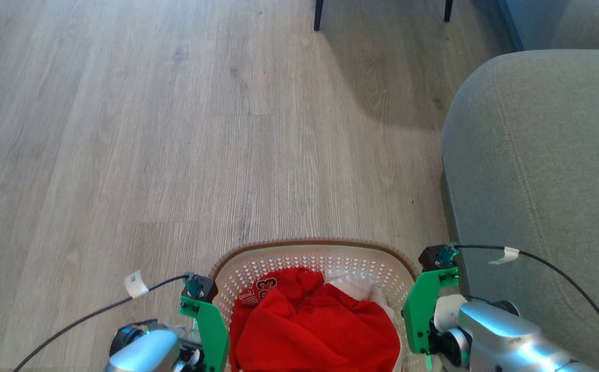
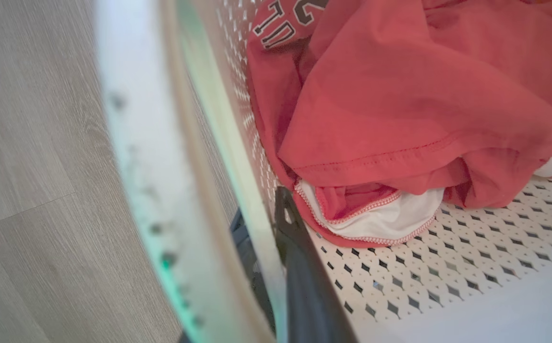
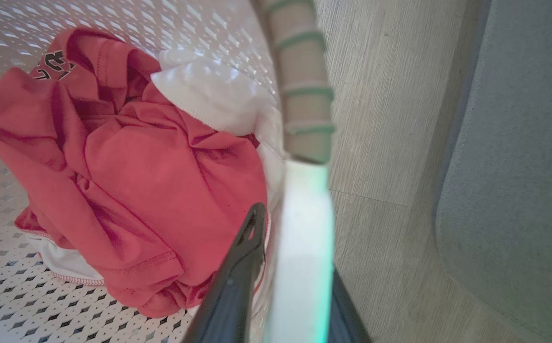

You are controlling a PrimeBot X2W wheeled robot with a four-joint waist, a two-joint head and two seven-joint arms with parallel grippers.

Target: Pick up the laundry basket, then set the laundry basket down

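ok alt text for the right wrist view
The right gripper clamps the side of the laundry basket, one finger inside and one outside. Red and white clothes lie in it; wood floor and grey sofa beyond.

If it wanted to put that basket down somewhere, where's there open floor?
The wide wood floor ahead and to the left of the laundry basket is bare, up to the dark furniture legs at the far edge. On the right it is tight: just a narrow strip of floor between basket and grey sofa.
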